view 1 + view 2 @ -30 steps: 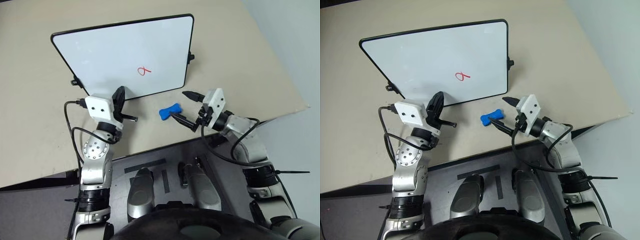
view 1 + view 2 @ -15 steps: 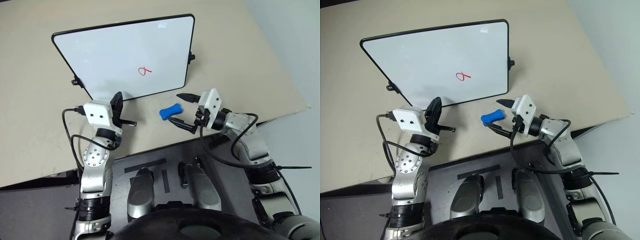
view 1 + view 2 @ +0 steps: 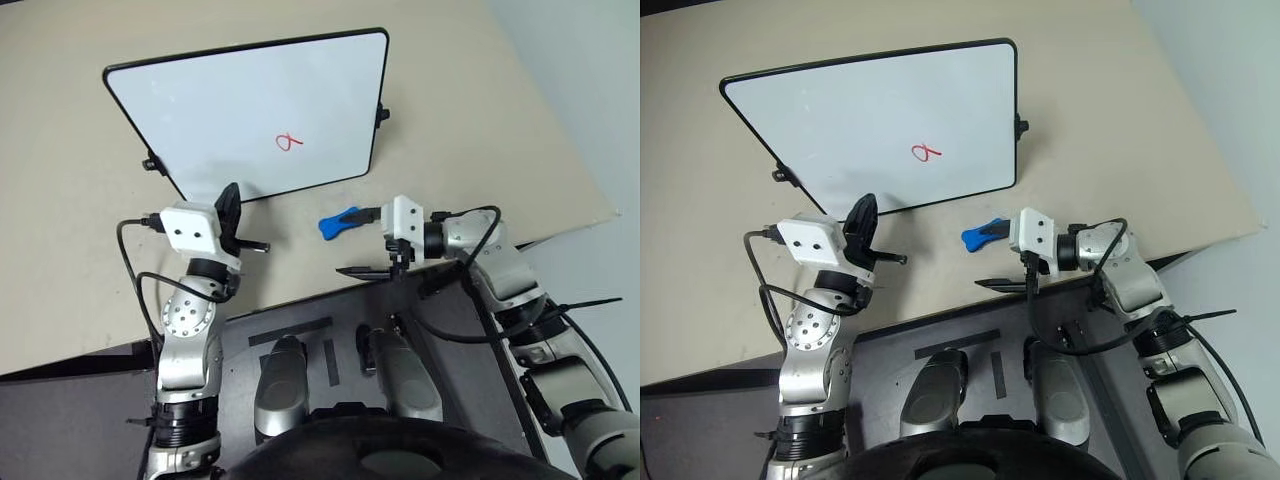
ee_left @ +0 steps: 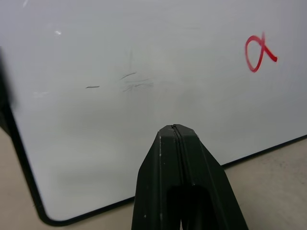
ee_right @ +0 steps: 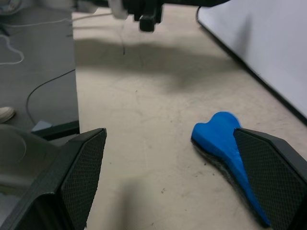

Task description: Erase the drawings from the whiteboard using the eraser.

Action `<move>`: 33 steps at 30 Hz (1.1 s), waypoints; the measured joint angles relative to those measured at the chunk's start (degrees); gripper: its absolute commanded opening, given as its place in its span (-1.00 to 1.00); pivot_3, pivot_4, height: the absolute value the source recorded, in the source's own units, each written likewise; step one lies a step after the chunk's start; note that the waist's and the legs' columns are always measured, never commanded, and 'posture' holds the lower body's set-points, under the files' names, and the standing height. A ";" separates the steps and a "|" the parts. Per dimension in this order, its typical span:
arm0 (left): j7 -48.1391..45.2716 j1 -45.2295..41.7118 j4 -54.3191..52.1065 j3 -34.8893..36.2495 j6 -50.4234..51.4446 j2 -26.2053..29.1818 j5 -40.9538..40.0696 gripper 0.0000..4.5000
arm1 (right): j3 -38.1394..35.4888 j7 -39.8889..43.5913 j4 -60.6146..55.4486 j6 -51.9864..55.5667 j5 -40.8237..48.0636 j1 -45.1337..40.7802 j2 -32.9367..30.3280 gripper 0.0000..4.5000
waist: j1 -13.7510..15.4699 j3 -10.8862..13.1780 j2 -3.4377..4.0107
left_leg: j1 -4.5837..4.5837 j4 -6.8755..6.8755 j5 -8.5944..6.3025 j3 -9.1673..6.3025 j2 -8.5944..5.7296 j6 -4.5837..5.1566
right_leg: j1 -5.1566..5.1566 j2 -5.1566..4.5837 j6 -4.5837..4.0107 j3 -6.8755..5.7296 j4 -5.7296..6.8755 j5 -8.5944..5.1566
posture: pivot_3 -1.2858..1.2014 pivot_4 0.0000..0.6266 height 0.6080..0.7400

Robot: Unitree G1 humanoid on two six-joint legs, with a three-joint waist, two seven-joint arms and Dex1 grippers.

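Note:
The whiteboard [image 3: 230, 110] stands tilted on the far part of the table, with the drawings [image 3: 289, 141], one small red loop, near its right front corner. The blue eraser [image 3: 338, 221] rests on the table just in front of that corner. My right gripper [image 3: 361, 242] points left at it and is open. One finger reaches the eraser's right end and the other hangs by the table's front edge. In the right wrist view the eraser [image 5: 221, 142] lies partly behind one finger. My left gripper [image 4: 173, 128] is shut and empty over the board's near edge.
The beige table [image 3: 480, 140] ends close in front of both grippers, with dark grey floor [image 3: 300, 340] below. Its right edge runs diagonally past my right arm. Small black clips [image 3: 381, 112] stick out from the board's sides.
My right gripper has swung round to point left, and its far finger now reaches the eraser's right end. The eraser, the board and my left gripper have stayed put.

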 measured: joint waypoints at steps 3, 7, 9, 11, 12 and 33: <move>-0.02 -0.07 0.50 -0.04 -0.02 -0.26 0.02 -1.00 | 0.09 0.56 4.14 -2.03 -1.20 -2.02 0.80 0.99 | 0.00 0.00 0.00 | 0.00 0.00 0.00 -0.04 0.02 0.00 | -0.01 0.00 -0.01 0.00 0.02 0.01 | 0.03 -0.52 1.00; 0.02 -0.27 0.86 -0.19 -0.17 -0.94 0.06 -1.00 | 0.12 1.11 8.04 -4.06 -2.23 -3.49 1.82 0.99 | 0.05 0.00 0.00 | -0.01 -0.01 0.00 -0.04 0.03 0.00 | -0.02 -0.01 -0.01 0.00 0.01 0.01 | 0.03 -0.52 1.00; 0.07 -0.42 1.01 -0.18 -0.39 -1.16 0.11 -1.00 | 0.12 1.55 9.42 -4.92 -2.50 -3.72 2.05 0.99 | 0.04 0.00 0.00 | -0.01 -0.01 0.00 -0.03 0.03 0.00 | -0.01 -0.02 -0.01 0.00 0.00 0.01 | 0.03 -0.52 1.00; 0.16 -0.60 1.34 -0.20 -0.57 -1.38 0.17 -1.00 | 0.12 1.80 10.60 -5.88 -3.17 -4.45 2.26 0.99 | 0.02 0.00 0.00 | 0.00 -0.01 0.00 -0.04 0.02 0.00 | -0.01 -0.03 -0.02 0.00 0.01 0.01 | 0.03 -0.52 1.00; 0.24 -0.60 1.46 -0.23 -0.65 -1.50 0.22 -1.00 | 0.12 1.80 11.04 -6.23 -3.52 -4.74 2.29 0.99 | 0.03 0.00 0.00 | 0.00 -0.01 0.00 -0.05 0.02 0.00 | 0.00 -0.03 -0.03 0.00 0.01 0.02 | 0.03 -0.52 1.00; 0.62 -2.11 2.82 -0.31 -2.05 -1.98 0.52 -1.00 | -0.27 -4.68 19.98 -16.77 -9.24 -8.79 4.78 -0.99 | 0.01 -0.01 0.02 | 0.07 0.00 0.01 -0.14 0.17 0.02 | 0.03 -0.06 -0.11 0.01 0.05 0.12 | 0.03 -0.52 1.00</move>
